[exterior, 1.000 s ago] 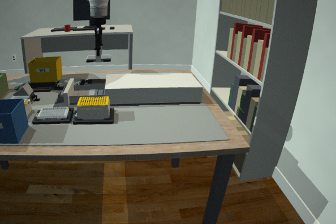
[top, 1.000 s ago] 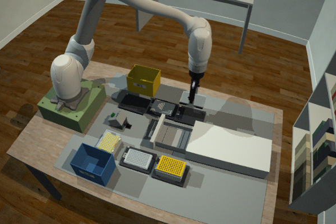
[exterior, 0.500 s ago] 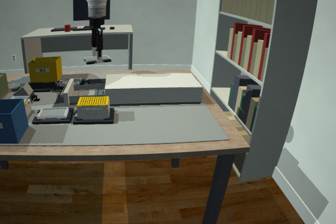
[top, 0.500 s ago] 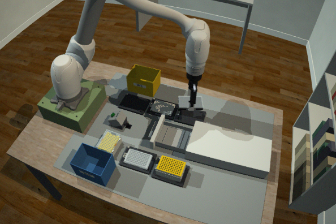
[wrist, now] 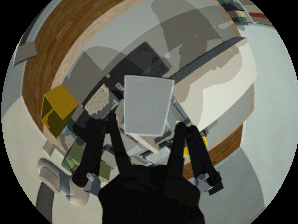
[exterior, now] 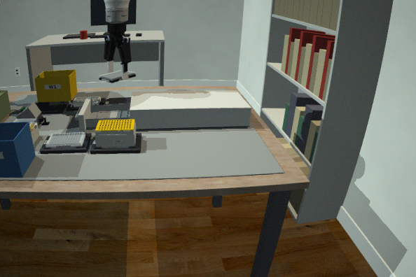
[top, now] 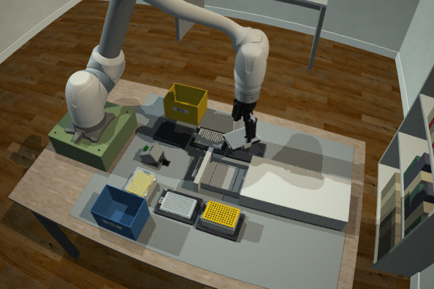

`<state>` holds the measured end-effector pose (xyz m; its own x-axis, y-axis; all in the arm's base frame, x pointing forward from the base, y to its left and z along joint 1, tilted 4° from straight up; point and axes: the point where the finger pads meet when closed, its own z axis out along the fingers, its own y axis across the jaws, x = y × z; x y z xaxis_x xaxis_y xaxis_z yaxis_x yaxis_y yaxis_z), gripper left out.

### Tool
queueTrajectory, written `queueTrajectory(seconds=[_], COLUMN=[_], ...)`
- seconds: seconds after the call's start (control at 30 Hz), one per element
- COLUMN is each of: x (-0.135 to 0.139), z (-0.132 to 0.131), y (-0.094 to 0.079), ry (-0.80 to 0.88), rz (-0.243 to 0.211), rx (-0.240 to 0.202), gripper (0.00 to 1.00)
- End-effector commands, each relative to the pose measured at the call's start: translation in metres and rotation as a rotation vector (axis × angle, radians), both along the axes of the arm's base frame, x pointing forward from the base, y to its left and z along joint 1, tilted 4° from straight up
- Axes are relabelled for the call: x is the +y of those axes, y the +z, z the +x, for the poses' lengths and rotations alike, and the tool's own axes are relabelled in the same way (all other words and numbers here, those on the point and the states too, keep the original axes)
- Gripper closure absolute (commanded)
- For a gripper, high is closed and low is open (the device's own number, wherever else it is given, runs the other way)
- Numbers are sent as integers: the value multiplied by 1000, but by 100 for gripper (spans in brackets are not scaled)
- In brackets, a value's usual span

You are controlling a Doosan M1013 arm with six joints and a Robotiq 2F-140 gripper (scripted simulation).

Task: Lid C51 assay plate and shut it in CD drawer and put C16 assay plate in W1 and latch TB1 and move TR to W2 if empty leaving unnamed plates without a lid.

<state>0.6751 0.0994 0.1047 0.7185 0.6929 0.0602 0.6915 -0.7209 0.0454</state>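
Note:
My gripper point(top: 250, 140) is shut on the grey plate lid point(top: 240, 139) and holds it, a little tilted, in the air over the dark lid park nest point(top: 250, 150) at the back of the mat. In the exterior view the lid point(exterior: 117, 76) hangs well above the bench under the gripper point(exterior: 118, 71). In the wrist view the lid point(wrist: 148, 104) sits between the fingers. A dark-framed plate with pale wells point(top: 210, 136) lies in the nest to the lid's left. The clear plate point(top: 178, 204) lies in a front nest. The cooler's drawer point(top: 223, 176) stands open and empty.
The yellow bin W1 point(top: 185, 103) stands at the back, the blue bin W2 point(top: 120, 211) at the front left. The tip box TB1 point(top: 141, 182), the green key DONE point(top: 145, 148) and the yellow-topped tip rack TR point(top: 221, 215) are on the mat. The cooler housing point(top: 297, 193) lies to the right.

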Motion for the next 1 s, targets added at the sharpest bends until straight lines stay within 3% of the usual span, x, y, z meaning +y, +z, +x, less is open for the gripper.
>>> queueTrajectory(seconds=[0.0, 0.77, 0.97], x=[-7, -61, -76], z=[-2, -17, -21], y=[0, -2, -3], ry=[97, 789, 789], rz=[5, -47, -47], rx=[0, -11, -11], gripper=[100, 100, 100])
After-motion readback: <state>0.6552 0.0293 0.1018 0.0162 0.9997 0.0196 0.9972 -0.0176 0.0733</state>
